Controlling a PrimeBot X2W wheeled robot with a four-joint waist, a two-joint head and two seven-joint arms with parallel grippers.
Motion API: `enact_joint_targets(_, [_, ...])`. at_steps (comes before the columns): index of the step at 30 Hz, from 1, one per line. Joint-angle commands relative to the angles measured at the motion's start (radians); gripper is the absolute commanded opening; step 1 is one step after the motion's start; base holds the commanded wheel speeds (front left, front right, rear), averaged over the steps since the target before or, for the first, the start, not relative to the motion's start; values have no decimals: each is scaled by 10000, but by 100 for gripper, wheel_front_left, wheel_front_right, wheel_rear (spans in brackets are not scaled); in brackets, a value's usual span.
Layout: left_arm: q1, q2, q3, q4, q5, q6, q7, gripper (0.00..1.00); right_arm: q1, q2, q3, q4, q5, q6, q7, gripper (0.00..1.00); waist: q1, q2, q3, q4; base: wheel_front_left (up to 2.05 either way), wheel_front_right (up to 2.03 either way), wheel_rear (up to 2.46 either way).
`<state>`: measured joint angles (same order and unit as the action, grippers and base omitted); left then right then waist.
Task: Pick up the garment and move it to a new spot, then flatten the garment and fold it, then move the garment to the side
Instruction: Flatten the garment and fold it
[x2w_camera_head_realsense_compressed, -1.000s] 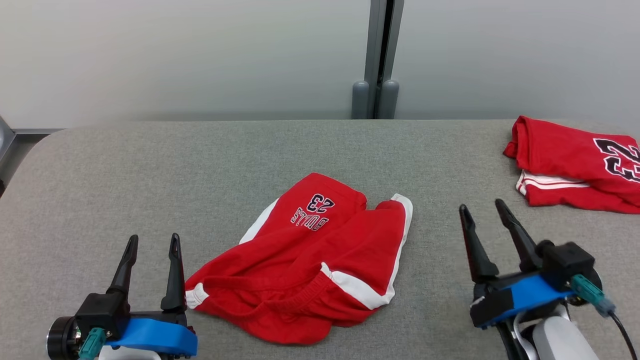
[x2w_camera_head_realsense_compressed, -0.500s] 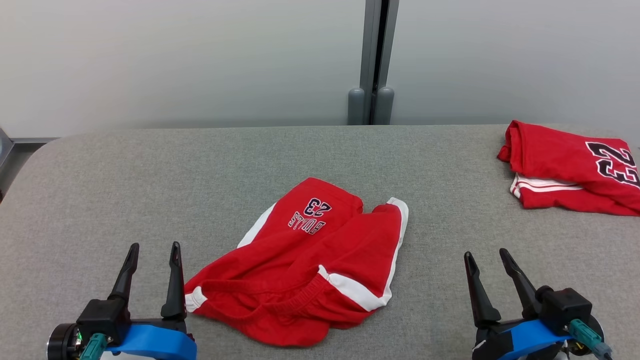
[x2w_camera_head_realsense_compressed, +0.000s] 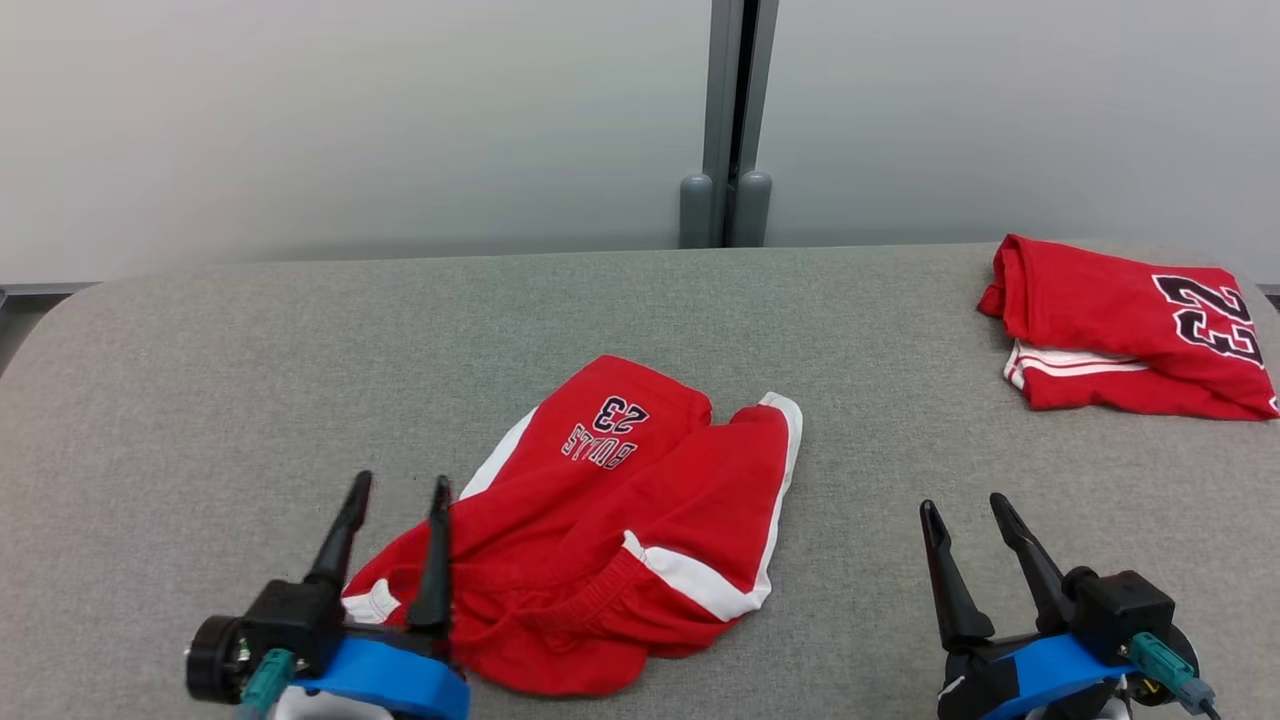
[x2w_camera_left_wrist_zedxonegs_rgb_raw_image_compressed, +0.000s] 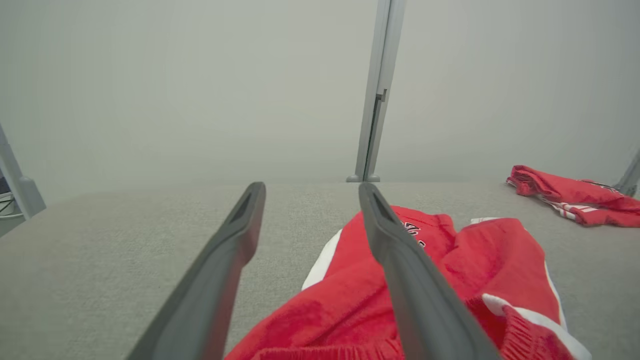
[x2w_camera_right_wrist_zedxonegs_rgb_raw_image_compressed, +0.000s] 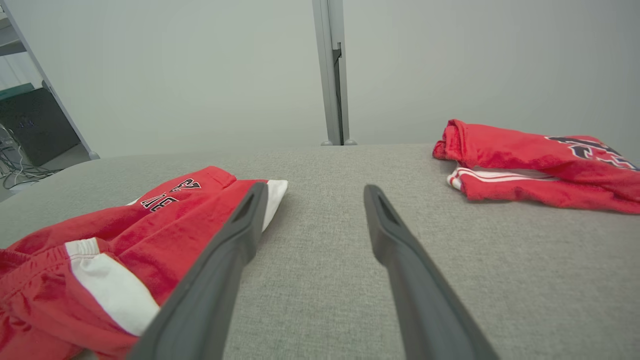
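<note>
A crumpled pair of red shorts with white side stripes and a "23" print, the garment (x2w_camera_head_realsense_compressed: 620, 520), lies in the middle of the grey table, waistband toward me. It also shows in the left wrist view (x2w_camera_left_wrist_zedxonegs_rgb_raw_image_compressed: 450, 270) and the right wrist view (x2w_camera_right_wrist_zedxonegs_rgb_raw_image_compressed: 100, 250). My left gripper (x2w_camera_head_realsense_compressed: 400, 487) is open at the garment's near left corner, its right finger over the red cloth and its left finger over bare table. My right gripper (x2w_camera_head_realsense_compressed: 965, 505) is open over bare table to the right of the garment, touching nothing.
A folded red jersey (x2w_camera_head_realsense_compressed: 1120, 325) with a black number lies at the table's far right; it appears too in the right wrist view (x2w_camera_right_wrist_zedxonegs_rgb_raw_image_compressed: 535, 165). A grey post (x2w_camera_head_realsense_compressed: 725, 120) stands against the pale wall behind the grey table (x2w_camera_head_realsense_compressed: 250, 400).
My left gripper has moved right and forward, so its right finger now overlaps the garment's edge. The right gripper has drawn back toward me. The camera has shifted slightly.
</note>
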<state>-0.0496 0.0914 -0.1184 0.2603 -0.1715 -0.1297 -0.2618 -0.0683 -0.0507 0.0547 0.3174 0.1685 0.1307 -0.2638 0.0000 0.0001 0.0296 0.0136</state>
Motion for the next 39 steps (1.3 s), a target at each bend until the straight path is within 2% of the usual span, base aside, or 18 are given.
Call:
enact_joint_targets(1, [-169, 29, -223, 14, -52, -16, -41, 100, -121, -2, -13, 26, 25, 1, -5, 100, 0, -1, 9, -35, 0, 0, 0])
enact_joint_targets(2, [-362, 88, -846, 124, -337, -16, -41, 100, -178, -2, 7, 47, 38, 1, -5, 100, 0, -1, 38, -118, 0, 0, 0])
enact_joint_targets(5, [-725, 266, -1733, 316, -659, -14, -7, 100, -229, -3, 43, 81, 34, 1, -5, 100, 0, -1, 94, -249, 0, 0, 0])
enact_joint_targets(12, [-1393, 595, -3215, 747, -1426, -14, 517, 100, -295, -5, 90, 42, 153, 1, -5, 100, 0, -1, 321, -575, 0, 0, 0])
enact_joint_targets(26, [-1316, 795, -4593, 2323, -2389, -15, 1040, 100, -427, -4, 138, 75, 318, 1, -5, 100, 0, -1, 636, -1157, 0, 0, 0])
enact_joint_targets(38, [-1573, 608, -5345, 2868, -3059, -15, 1321, 100, -521, -5, 191, 43, 395, 1, -5, 100, 0, -1, 760, -1376, 0, 0, 0])
enact_joint_targets(39, [-1665, 545, -5342, 2885, -3184, -15, 1240, 81, -536, -5, 216, 45, 414, 1, -5, 100, 0, -1, 769, -1401, 0, 0, 0])
